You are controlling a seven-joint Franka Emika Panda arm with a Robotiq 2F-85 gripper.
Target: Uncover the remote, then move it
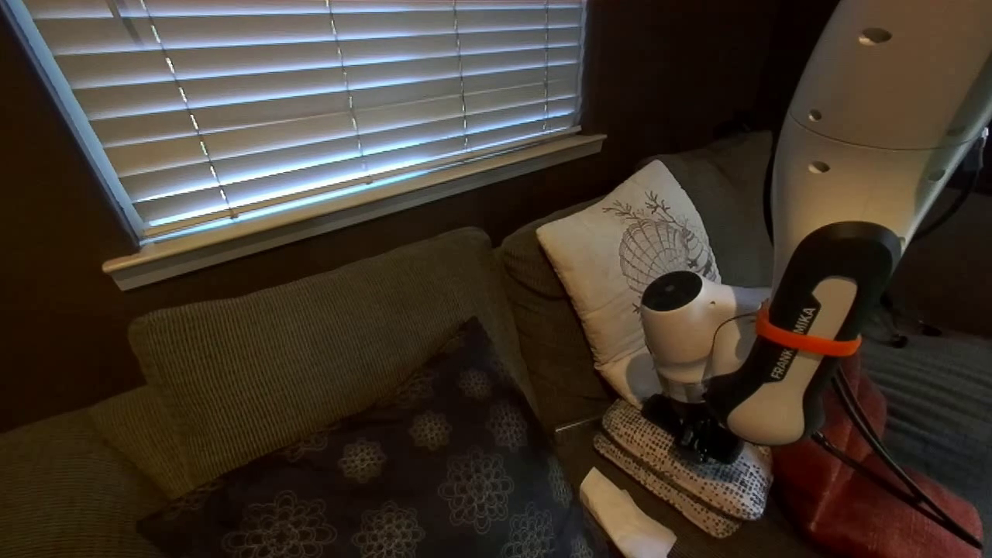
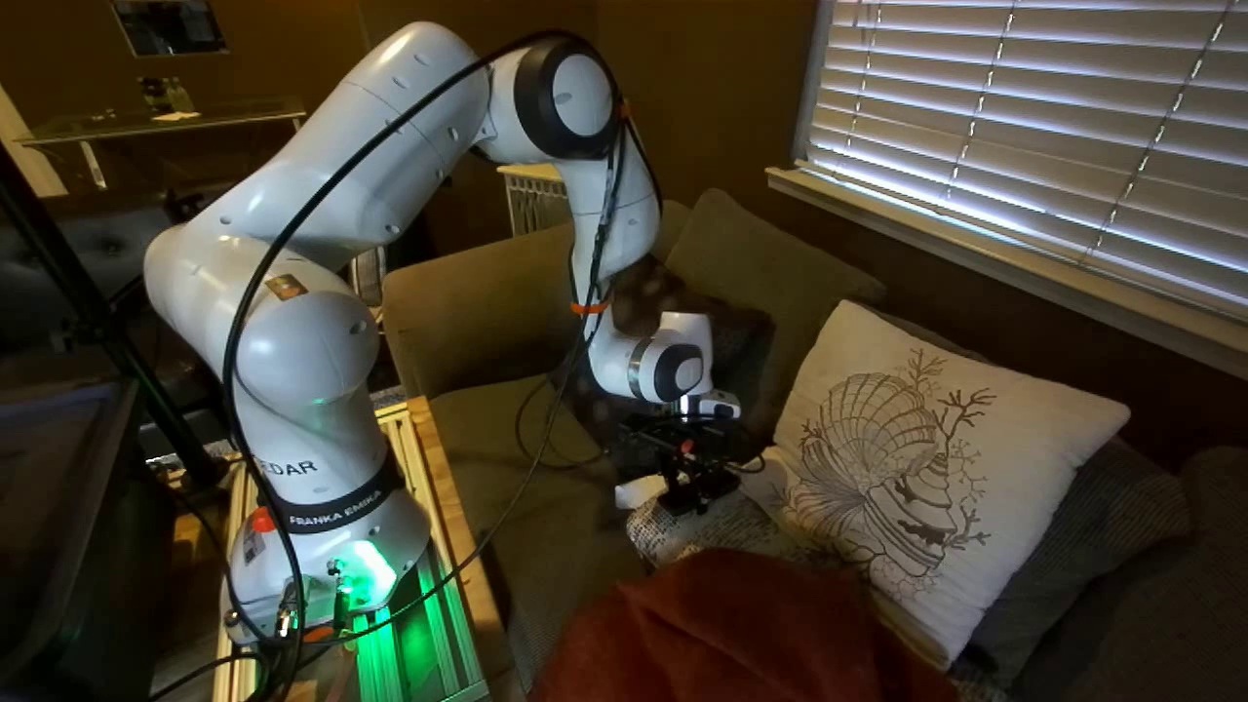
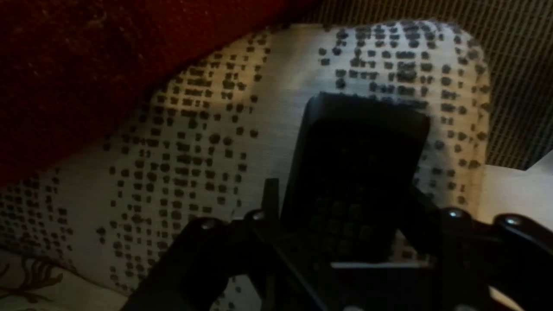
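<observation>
Remote (image 3: pixel 356 168) on speckled cushion (image 3: pixel 194 151), long axis up wrist view (far end leaning right); gripper (image 3: pixel 342 190) astride, can't tell if clamped.

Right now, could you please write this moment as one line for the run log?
remote: uncovered, over dotted cushion, contact unclear | gripper: straddles remote, grip unclear | white piece: beside dotted cushion

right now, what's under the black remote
In the wrist view the spotted cushion shows on three sides of the remote; straight beneath is covered, so contact is unclear. The gripper hides the remote's lower end.
</observation>
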